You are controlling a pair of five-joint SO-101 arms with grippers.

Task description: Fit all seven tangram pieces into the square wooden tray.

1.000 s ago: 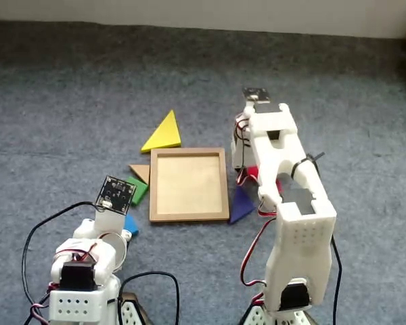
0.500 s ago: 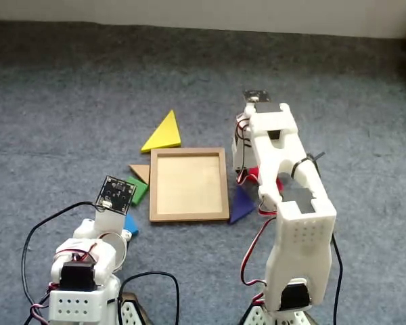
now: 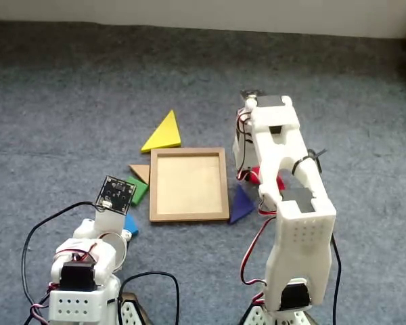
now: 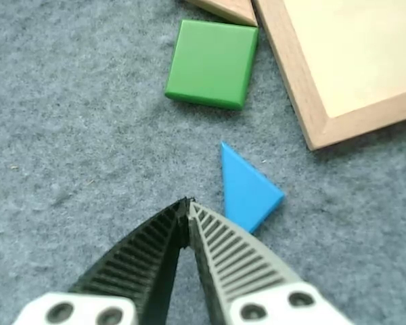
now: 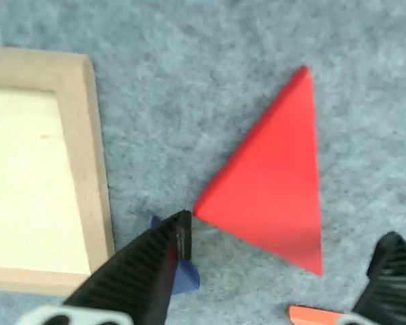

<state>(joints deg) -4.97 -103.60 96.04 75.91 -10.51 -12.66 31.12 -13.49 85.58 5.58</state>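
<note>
Wooden tray [image 3: 153, 186] between arms, bare inside: nothing fitted, whole job ahead. Right gripper [image 5: 287, 235] spread wide astride red triangle [image 5: 274, 169], not gripping. Left gripper [image 4: 187, 205] closed, empty, just beside blue triangle [image 4: 247, 191].

The tray [image 3: 189, 218] is lying on the carpet [image 3: 68, 101]. A big triangle [image 3: 164, 133] is lying just behind its far left corner. On its left, a flat triangle [image 3: 141, 171] is sitting by the rim, then a square piece [image 4: 212, 62], then a little triangle [image 4: 247, 189] nearer the left arm [image 3: 88, 264]. On its right, a wide triangle [image 5: 271, 183] is lying under the right arm [image 3: 287, 183], a pointy triangle [image 3: 240, 203] by the near corner.
</note>
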